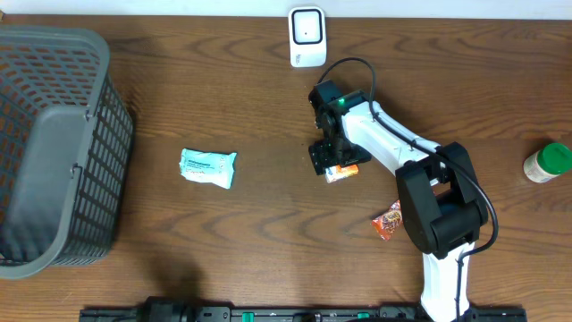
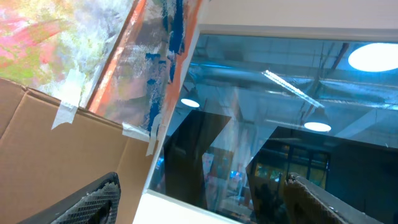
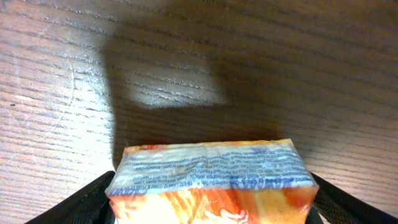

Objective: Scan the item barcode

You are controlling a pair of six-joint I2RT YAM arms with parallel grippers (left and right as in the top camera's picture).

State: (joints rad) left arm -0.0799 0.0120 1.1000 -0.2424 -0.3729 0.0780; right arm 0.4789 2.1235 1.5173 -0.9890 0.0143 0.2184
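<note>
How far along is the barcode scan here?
Done: the right tool is down around the orange plastic-wrapped packet. In hand: its fingers flank the packet's sides; a firm grip isn't clear. Left: lifting it and presenting it to the white box-shaped scanner, which stands apart, untouched.

Three packets: a teal packet [image 1: 208,167], an orange packet [image 1: 342,173], a red packet [image 1: 387,220]. One basket [image 1: 98,152], one scanner [image 1: 307,36], one jar [image 1: 549,162].

right arm [image 1: 386,136]: white links | black joints | black cable [image 1: 356,63] | green light [image 1: 340,103]
</note>
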